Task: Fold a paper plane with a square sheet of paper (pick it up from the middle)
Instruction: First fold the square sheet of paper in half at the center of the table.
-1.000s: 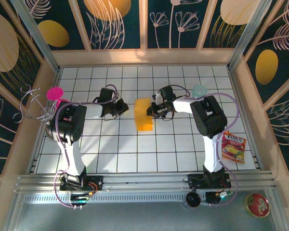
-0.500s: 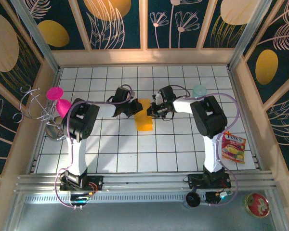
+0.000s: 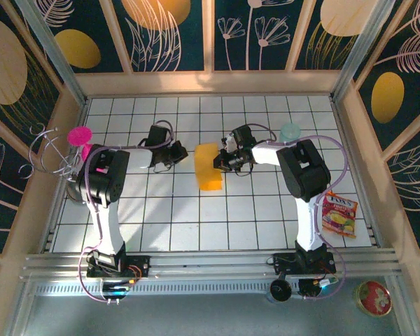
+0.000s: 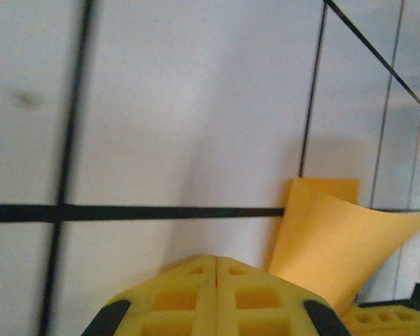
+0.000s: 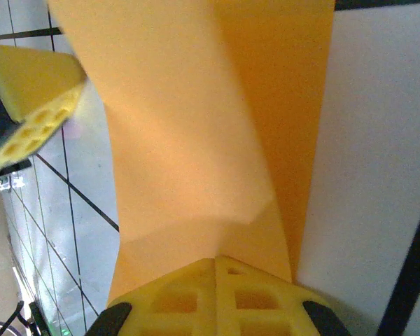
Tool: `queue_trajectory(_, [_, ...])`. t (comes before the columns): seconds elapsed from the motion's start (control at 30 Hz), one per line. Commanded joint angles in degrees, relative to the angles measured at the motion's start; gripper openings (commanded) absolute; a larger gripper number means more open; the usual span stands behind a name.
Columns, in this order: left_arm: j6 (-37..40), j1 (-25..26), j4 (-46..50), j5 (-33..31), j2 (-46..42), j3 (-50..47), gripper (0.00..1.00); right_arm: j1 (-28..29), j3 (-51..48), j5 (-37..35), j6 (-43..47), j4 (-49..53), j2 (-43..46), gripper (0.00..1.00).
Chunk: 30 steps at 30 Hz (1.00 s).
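square sheet of paper: thin matt orange-yellow paper
worktop: smooth white surface, faint sheen
left end effector: matt yellow plastic
right end effector: same plastic

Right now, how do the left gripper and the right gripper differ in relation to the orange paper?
The right gripper has its jaws shut on the edge of the square sheet of paper; the left gripper holds nothing, with bare table between it and the sheet. The right gripper sits on the sheet's right side, the left gripper on its left. Both have jaws shut, and they face each other across the sheet.
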State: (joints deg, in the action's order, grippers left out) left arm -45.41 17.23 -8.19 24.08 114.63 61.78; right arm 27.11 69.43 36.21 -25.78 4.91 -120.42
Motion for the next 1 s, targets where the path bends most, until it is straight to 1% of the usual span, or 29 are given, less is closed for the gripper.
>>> queue_trajectory(0.0, [3.4,3.2,2.7,-1.2,-3.6,2.5,0.0,-2.1,-6.2,-22.7,2.9,11.4,-9.2,0.0])
queue_trajectory(0.1, [1.9,6.1,0.4,1.7,-2.3,4.5,0.0,-2.1,-6.2,-22.5,2.9,11.2,-9.4,0.0])
queue_trajectory(0.2, [-1.0,7.8,-3.3,4.3,1.1,5.7,0.0,-2.1,-6.2,-22.6,2.9,11.2,-9.6,0.0])
queue_trajectory(0.3, [-2.2,8.1,-4.2,5.1,4.5,7.3,0.0,-2.1,-6.3,-22.6,2.9,11.2,-9.7,0.0])
queue_trajectory(0.37, [-1.5,8.1,-3.1,4.5,6.3,8.5,0.0,-2.1,-6.4,-22.7,2.9,11.2,-9.7,0.0])
queue_trajectory(0.43, [-0.3,7.5,-1.7,4.0,7.7,9.4,0.0,-2.1,-6.6,-22.8,2.9,11.1,-9.5,0.0])
queue_trajectory(0.6, [1.8,3.6,-0.3,1.9,8.3,7.9,0.0,-2.3,-7.0,-23.2,3.1,11.1,-9.3,0.0])
queue_trajectory(0.7, [4.1,1.0,3.0,-0.4,7.5,7.6,0.0,-2.3,-7.2,-23.3,3.1,11.0,-9.2,0.0])
queue_trajectory(0.8, [7.1,-0.6,7.6,-4.0,6.4,9.0,0.0,-2.4,-7.4,-23.3,3.1,10.9,-9.2,0.0])
queue_trajectory(0.87, [7.5,-0.8,8.5,-3.5,5.3,10.5,0.0,-2.4,-7.4,-23.2,3.1,10.8,-9.1,0.0])
queue_trajectory(0.97, [5.0,-0.3,6.3,-0.5,2.7,10.9,0.0,-2.4,-7.2,-23.1,3.1,10.8,-9.1,0.0])
